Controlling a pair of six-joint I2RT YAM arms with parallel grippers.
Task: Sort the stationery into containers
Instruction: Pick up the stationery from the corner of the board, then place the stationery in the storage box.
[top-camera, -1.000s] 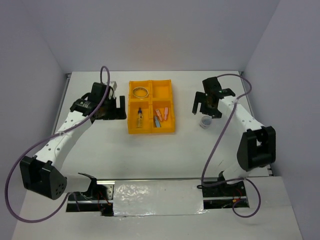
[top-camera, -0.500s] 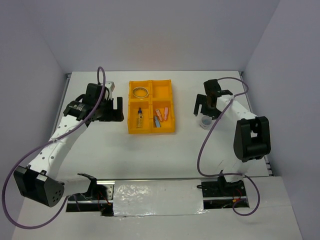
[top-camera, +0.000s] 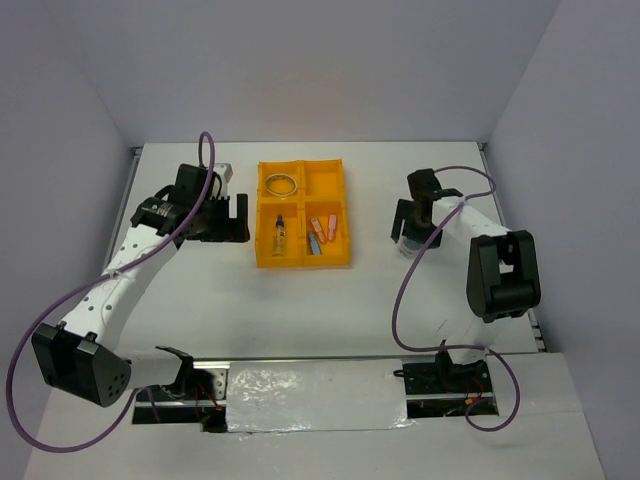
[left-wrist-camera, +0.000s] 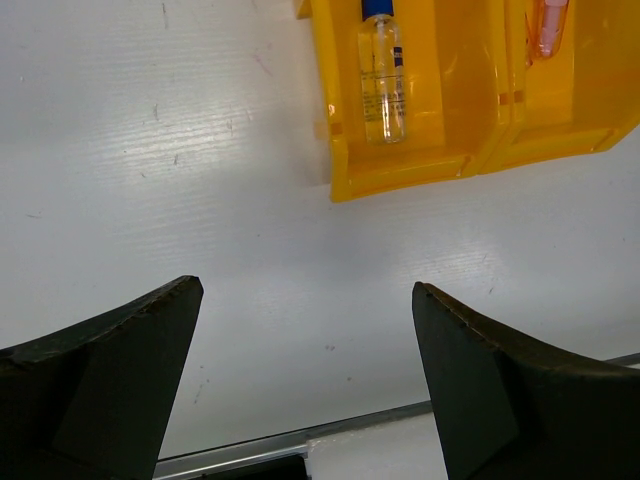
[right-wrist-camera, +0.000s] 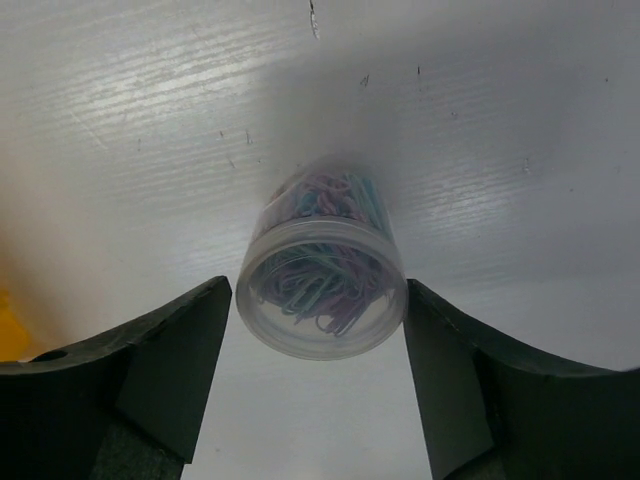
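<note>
The right arm is bent down to the table (top-camera: 300, 310), right of the yellow tray (top-camera: 300, 263). The right gripper (right-wrist-camera: 318, 330) is closing, with the small clear tub (right-wrist-camera: 322, 290) of paper clips set between its fingers. A touch cannot be told. The left arm is stretched out left of the tray. The left gripper (left-wrist-camera: 305, 290) is held wide open over bare table.

"What is on the white table (top-camera: 300, 300)?"
"A yellow tray (top-camera: 303, 264) sits in the middle. A little clear jar (right-wrist-camera: 322, 290) of clips stands on the right, well apart from it."
</note>
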